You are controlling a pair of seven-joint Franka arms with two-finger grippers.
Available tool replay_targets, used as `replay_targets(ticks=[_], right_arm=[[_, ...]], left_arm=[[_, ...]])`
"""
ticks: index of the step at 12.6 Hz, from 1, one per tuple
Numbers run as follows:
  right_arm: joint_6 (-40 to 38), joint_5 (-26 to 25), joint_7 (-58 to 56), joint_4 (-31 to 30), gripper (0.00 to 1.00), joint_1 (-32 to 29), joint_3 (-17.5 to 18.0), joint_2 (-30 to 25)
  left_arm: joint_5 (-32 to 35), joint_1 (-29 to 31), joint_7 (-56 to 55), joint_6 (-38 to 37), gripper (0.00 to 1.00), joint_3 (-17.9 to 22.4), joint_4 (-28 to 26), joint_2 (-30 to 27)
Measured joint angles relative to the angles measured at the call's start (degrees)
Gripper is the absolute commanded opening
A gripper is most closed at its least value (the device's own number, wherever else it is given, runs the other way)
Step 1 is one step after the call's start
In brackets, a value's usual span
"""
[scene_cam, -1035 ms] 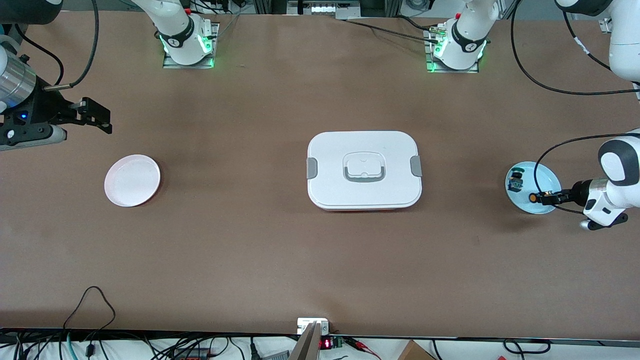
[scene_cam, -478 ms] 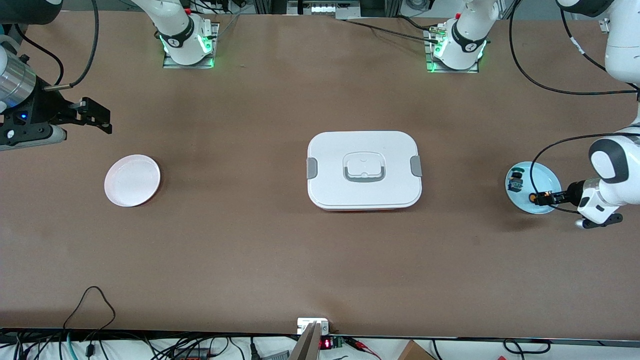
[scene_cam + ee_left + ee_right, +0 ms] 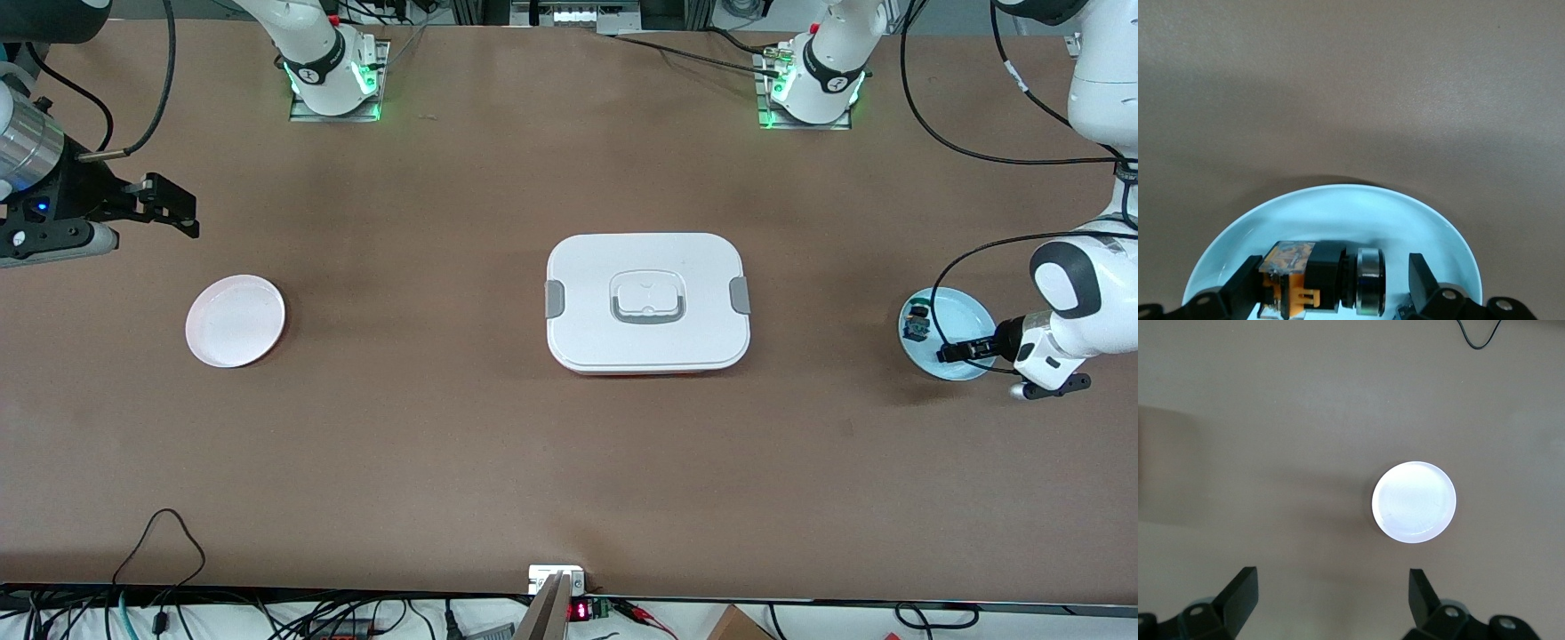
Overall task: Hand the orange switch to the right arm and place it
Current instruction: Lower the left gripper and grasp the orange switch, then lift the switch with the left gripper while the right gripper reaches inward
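Toward the left arm's end of the table sits a pale blue plate (image 3: pixel 967 307), and on it lie two small parts: the orange switch (image 3: pixel 1318 278) and, near the plate's edge toward the middle of the table, a small blue-green and black component (image 3: pixel 916 326). The left gripper (image 3: pixel 953 354) is down over the plate with its fingers spread wide on either side of the switch, not pressing on it. In the left wrist view the switch lies on its side on the plate, its long axis running from one finger toward the other, orange end beside one finger (image 3: pixel 1248 285) and the silver-ringed end pointing at the other, with a gap there. At the middle of the table stands a white lidded box (image 3: pixel 647 302), closed. Toward the right arm's end lies a white plate (image 3: pixel 236 320) with nothing on it. The right gripper (image 3: pixel 178 212) waits in the air over bare table near that plate, fingers wide apart and holding nothing.
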Motion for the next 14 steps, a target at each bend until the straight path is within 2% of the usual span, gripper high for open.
replay_targets(ticks=[1,2,4,5,7,10,14], right_arm=[[0.0,0.0,0.0,0.0,1.0,0.0,0.0,0.0],[0.0,0.0,0.0,0.0,1.0,0.0,0.0,0.0],[0.0,0.0,0.0,0.0,1.0,0.0,0.0,0.0],[0.0,0.0,0.0,0.0,1.0,0.0,0.0,0.0],[0.0,0.0,0.0,0.0,1.0,0.0,0.0,0.0],[0.0,0.0,0.0,0.0,1.0,0.0,0.0,0.0],[0.0,0.0,0.0,0.0,1.0,0.0,0.0,0.0]], left_arm=[[0.0,0.0,0.0,0.0,0.79,0.0,0.0,0.0],[0.0,0.0,0.0,0.0,0.61,0.0,-0.1,0.0],[0.0,0.0,0.1,0.0,0.43,0.0,-0.2,0.0],[0.0,0.0,0.2,0.0,0.35,0.0,-0.2,-0.1],[0.0,0.0,1.8,-0.8,0.25,0.0,-0.3,-0.3],[0.0,0.0,2.6,-8.9,0.22,-0.1,2.2,-1.3],[0.0,0.0,2.7,-25.2,0.2,-0.2,11.6,-3.8]])
